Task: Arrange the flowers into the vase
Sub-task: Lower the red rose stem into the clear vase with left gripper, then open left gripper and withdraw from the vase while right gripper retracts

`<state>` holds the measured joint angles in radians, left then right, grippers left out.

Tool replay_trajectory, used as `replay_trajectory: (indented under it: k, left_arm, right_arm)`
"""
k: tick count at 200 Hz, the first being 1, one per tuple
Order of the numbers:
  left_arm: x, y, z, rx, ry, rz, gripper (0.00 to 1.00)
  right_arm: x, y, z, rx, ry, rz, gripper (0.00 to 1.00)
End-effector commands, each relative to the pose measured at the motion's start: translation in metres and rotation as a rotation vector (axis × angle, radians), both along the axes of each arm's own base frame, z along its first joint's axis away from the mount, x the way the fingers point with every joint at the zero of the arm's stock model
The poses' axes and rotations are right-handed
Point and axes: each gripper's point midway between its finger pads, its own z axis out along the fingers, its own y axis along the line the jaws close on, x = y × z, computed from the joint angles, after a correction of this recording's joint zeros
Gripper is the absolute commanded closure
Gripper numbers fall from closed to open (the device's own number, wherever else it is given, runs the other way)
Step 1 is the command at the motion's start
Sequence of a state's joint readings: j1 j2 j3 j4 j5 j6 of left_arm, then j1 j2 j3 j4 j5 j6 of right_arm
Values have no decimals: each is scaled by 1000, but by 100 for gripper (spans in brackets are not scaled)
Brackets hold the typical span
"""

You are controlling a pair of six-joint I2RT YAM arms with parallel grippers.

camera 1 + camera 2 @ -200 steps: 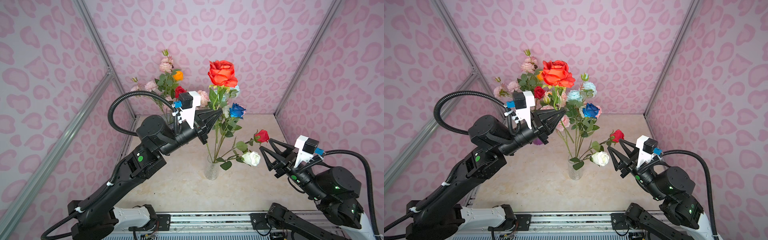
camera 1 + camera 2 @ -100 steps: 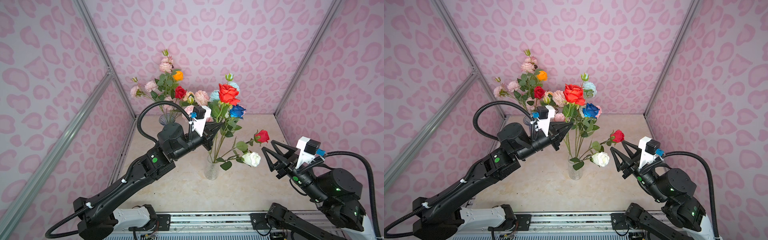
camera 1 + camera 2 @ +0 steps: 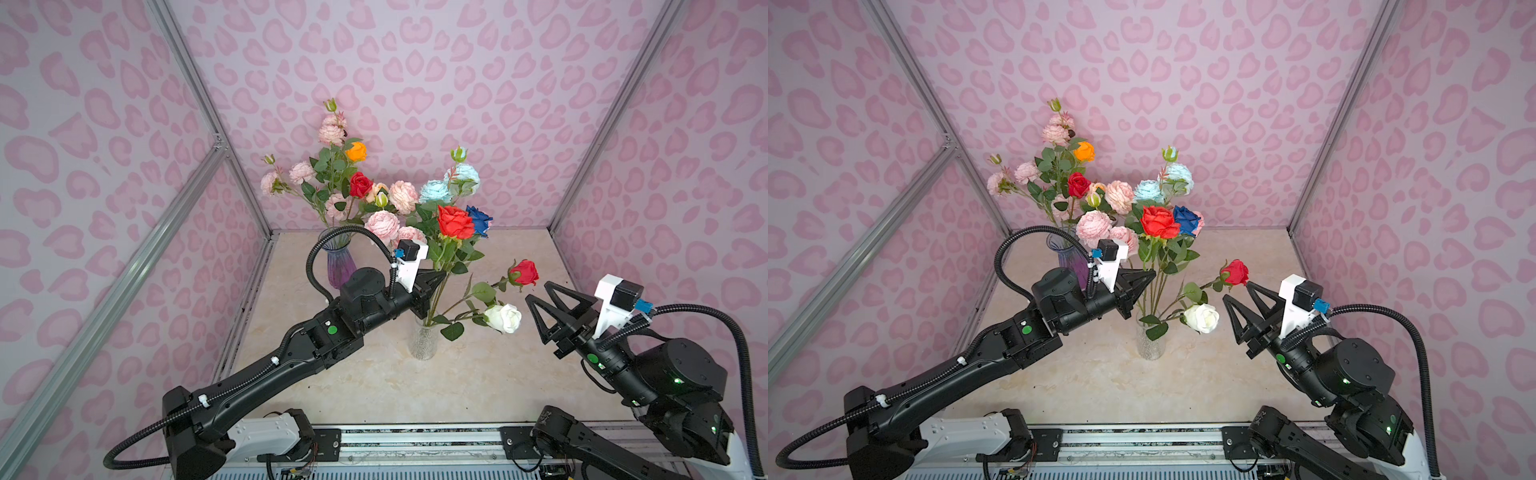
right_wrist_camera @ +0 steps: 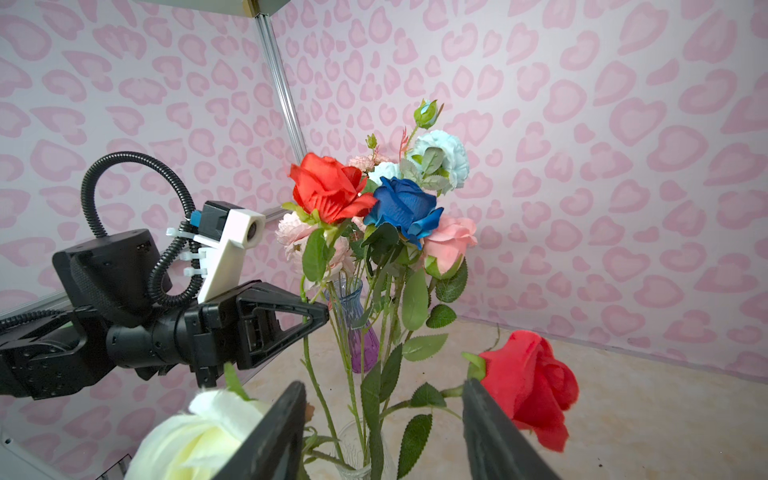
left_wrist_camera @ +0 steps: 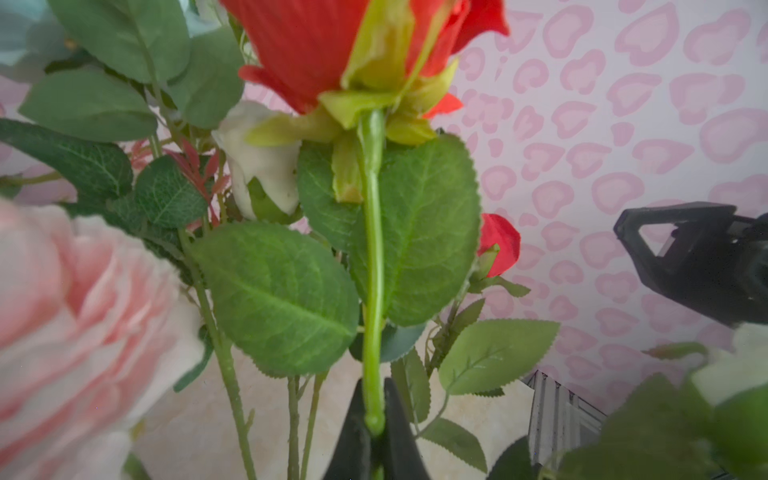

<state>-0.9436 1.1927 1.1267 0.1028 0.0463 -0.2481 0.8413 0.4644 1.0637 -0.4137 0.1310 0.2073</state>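
Nearest, at four o'clock, my right gripper [image 3: 539, 291] hangs, jaws apart, beside a white rose [image 3: 503, 318]. At centre, my left gripper [image 3: 438, 277] is clamped on an orange-red rose [image 3: 455, 222] by its stem, above the clear vase [image 3: 424, 345] of flowers [image 3: 478, 218]. Farther, at eleven o'clock, more flowers fill a purple vase [image 3: 340, 266].

Front vase [image 3: 423, 343] stood mid-desk [image 3: 374, 386]. Rear vase [image 3: 338, 266] stood behind it and to the left, near the back-left corner. Left hand [image 3: 438, 278] sat just left of the front vase's stems, above its mouth, with the held rose [image 3: 455, 222] pinched by the stem, bloom above the hand. Upper leaning rose [image 3: 524, 272] and lower leaning rose [image 3: 503, 318] hung out right of the front vase. Right hand [image 3: 538, 291] was just right of both, off the desk. Contact unclear.
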Motion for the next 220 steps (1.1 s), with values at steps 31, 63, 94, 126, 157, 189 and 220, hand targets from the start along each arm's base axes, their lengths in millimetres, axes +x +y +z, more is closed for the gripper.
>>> replay_trajectory:
  k: [31,63,94,126,157,189,220]
  left_arm:
    - [5,3,-17,-24,19,35,91]
    - [5,8,-23,-11,18,53,60]
    - [3,14,-26,-2,16,61,47]
    - [3,17,-43,43,40,71,32]
    - [-1,15,-52,45,64,49,21]
    - [-6,20,-57,60,81,45,21]
    - [-16,34,-40,39,59,42,2]
  right_arm:
    - [3,2,-2,-10,8,-7,40]
    - [6,5,-3,-18,11,-6,40]
    - [8,8,-3,-23,15,-6,39]
    - [10,9,-4,-26,22,-8,39]
    - [12,12,-7,-28,31,-5,39]
    - [13,13,-9,-26,33,-2,39]
    - [16,8,-8,-38,42,-37,39]
